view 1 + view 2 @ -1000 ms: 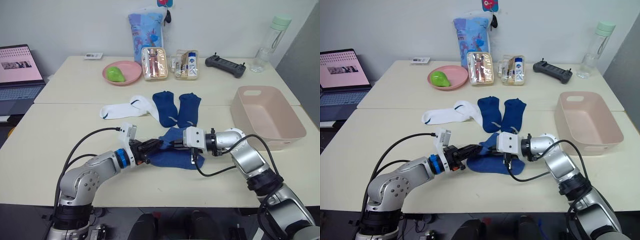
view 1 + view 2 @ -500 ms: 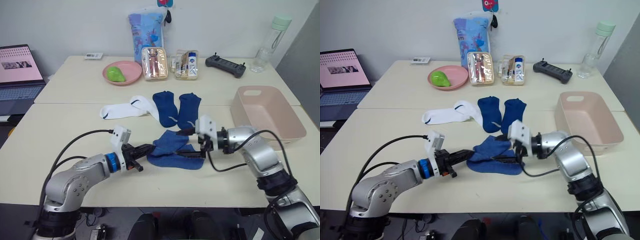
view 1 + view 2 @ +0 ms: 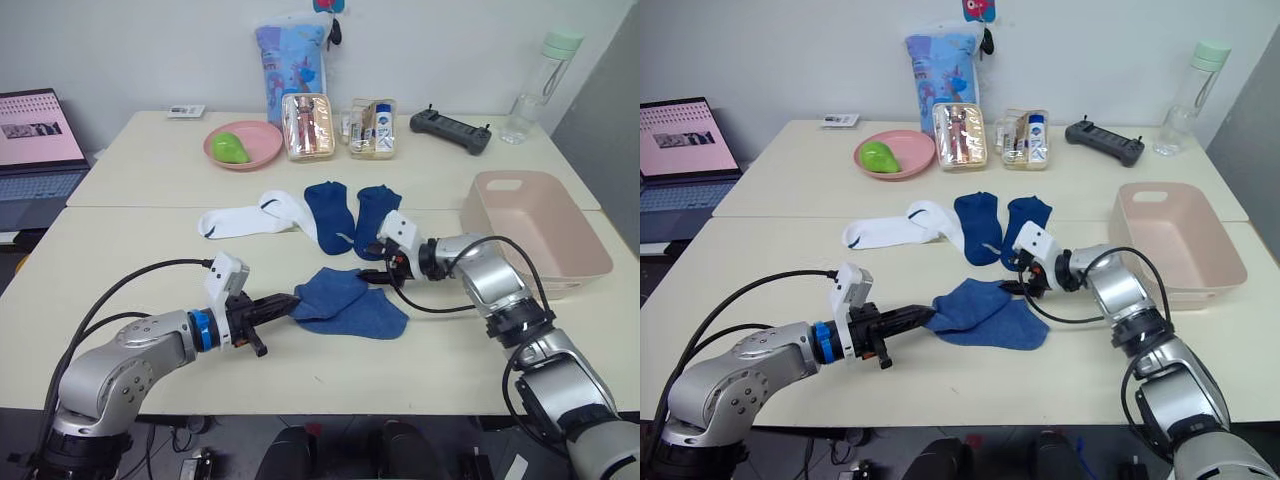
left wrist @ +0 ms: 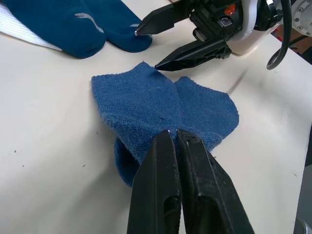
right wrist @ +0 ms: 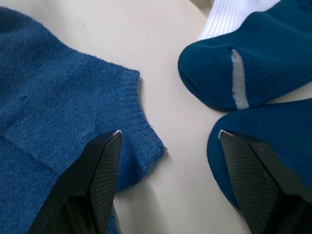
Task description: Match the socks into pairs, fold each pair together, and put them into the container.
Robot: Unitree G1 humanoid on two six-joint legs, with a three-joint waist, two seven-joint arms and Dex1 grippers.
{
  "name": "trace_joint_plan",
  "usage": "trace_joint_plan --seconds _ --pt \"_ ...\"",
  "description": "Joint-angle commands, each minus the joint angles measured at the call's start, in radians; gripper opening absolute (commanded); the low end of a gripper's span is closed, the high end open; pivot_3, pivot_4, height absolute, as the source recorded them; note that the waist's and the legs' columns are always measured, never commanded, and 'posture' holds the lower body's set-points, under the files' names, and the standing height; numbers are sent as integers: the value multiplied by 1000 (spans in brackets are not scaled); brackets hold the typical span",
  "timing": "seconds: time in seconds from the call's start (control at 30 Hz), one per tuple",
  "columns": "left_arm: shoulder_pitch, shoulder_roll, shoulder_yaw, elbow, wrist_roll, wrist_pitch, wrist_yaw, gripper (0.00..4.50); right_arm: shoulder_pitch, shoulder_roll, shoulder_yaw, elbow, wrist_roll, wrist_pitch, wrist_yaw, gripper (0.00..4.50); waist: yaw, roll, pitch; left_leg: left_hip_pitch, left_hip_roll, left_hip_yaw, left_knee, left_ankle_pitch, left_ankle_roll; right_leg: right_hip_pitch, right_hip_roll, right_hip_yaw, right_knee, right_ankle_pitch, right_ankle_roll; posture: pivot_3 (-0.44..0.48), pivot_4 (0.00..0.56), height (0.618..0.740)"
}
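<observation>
The left wrist view shows what the head views leave vague: the left gripper (image 4: 174, 132) has its jaws pressed together on the near edge of the folded blue pair (image 4: 161, 109), pinching the fabric where the fold bulges up. In the same view the right gripper (image 4: 148, 46) sits just beyond the pair's far corner with its jaws spread wide and empty. The right wrist view adds the ribbed cuff of that pair lying beside one finger (image 5: 100, 180), possibly touching it, with bare table (image 5: 161, 78) between the fingers. From the head views the pair (image 3: 350, 303) lies as a rumpled, medium-blue, terry-textured bundle on the near table, between the two arms. Two darker blue socks (image 3: 352, 217) lie flat side by side just behind it, the left one overlapping the two white socks (image 3: 250, 216). The pink container (image 3: 535, 232) stands at the right, well apart from the pair.
</observation>
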Motion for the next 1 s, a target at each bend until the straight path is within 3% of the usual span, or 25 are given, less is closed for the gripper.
trace_joint_plan --seconds 0.03,0.13,0.37,0.6,1.0 --pt "10 -4 -2 -36 10 -26 -2 0 -32 5 12 17 -28 -19 10 3245 0 0 0 0 0 0 0 0 0 0 0 0 0 0 0 0 150 740" --pt "16 -4 -9 -35 20 -33 -3 0 -40 15 32 47 -48 -33 25 2554 -1 0 0 0 0 0 0 0 0 0 0 0 0 0 0 0 150 740" --pt "18 0 -17 -25 41 -40 -5 0 -40 17 19 58 -48 -14 43 28 -3 0 0 0 0 0 0 0 0 -1 0 0 1 0 0 0 150 740" --pt "10 -6 -14 -18 63 -67 -13 0 -20 -15 -30 -12 -15 23 43 28 -4 0 0 0 0 0 0 0 0 -1 0 0 1 0 0 0 150 740" --pt "-73 33 -36 75 104 -120 -110 0 264 -168 -193 -626 194 471 -13 28 1 0 0 -1 0 0 0 0 0 -1 0 0 1 0 0 0 150 740"
